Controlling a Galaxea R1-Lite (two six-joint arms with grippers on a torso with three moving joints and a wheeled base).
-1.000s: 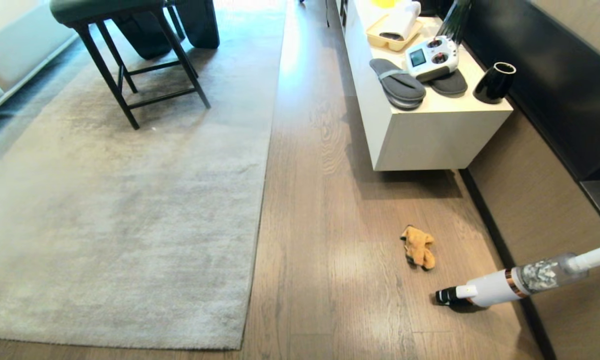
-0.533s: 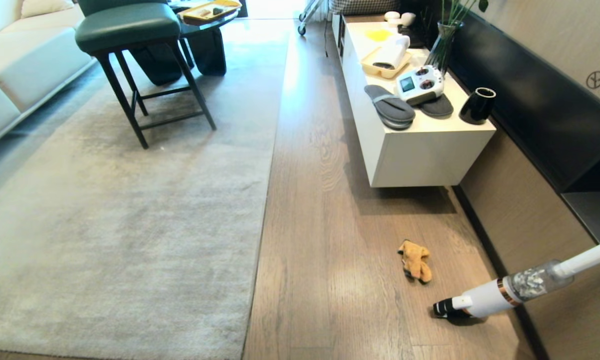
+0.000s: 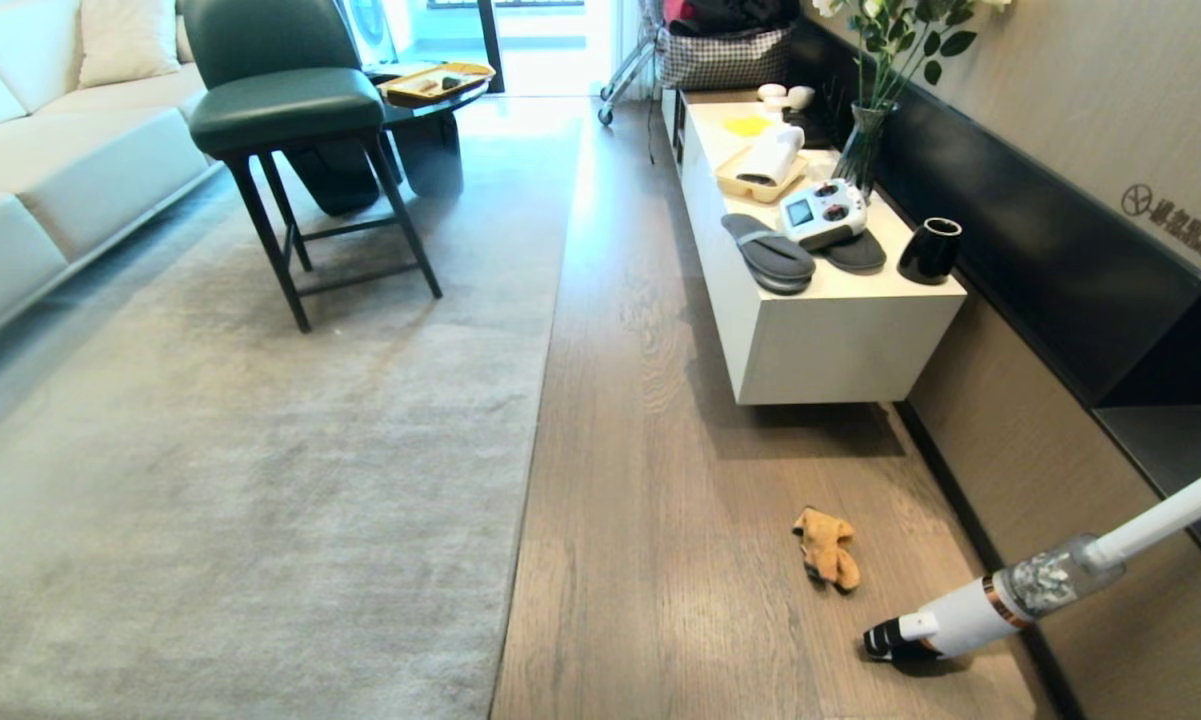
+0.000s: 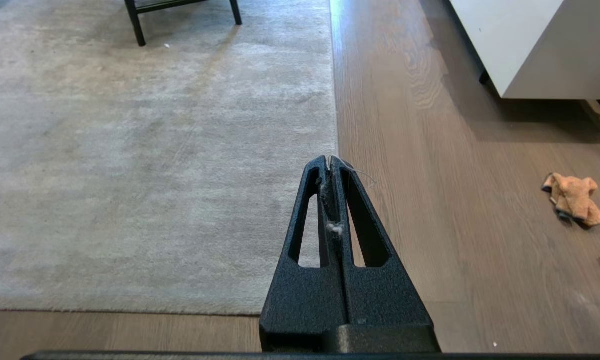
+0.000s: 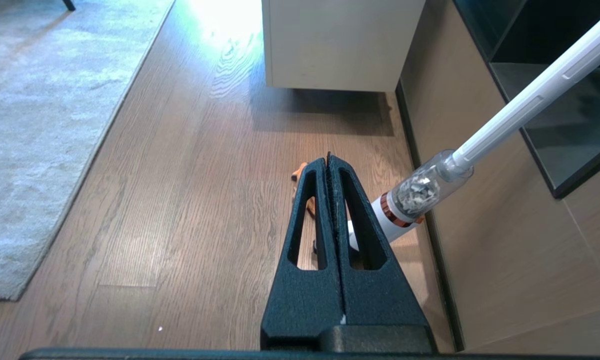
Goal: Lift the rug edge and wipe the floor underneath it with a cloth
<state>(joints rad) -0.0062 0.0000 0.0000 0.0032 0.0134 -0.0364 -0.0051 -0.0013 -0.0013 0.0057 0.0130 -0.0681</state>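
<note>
Both end effectors pinched shut, empty; rug edge (image 3: 538, 400) straight, cloth (image 3: 827, 548) on open floor (image 3: 660, 500).

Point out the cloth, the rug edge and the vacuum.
cloth (image 3: 827, 548), head view, middle of the crumpled rag.
rug edge (image 3: 530, 470), head view, straight border beside the bare planks.
vacuum (image 3: 970, 618), head view, white body.

sofa (image 3: 50, 170) – left | stool (image 3: 290, 110) | white cabinet (image 3: 840, 340) – right wall | daylight, perhaps a doorway, beyond
</note>
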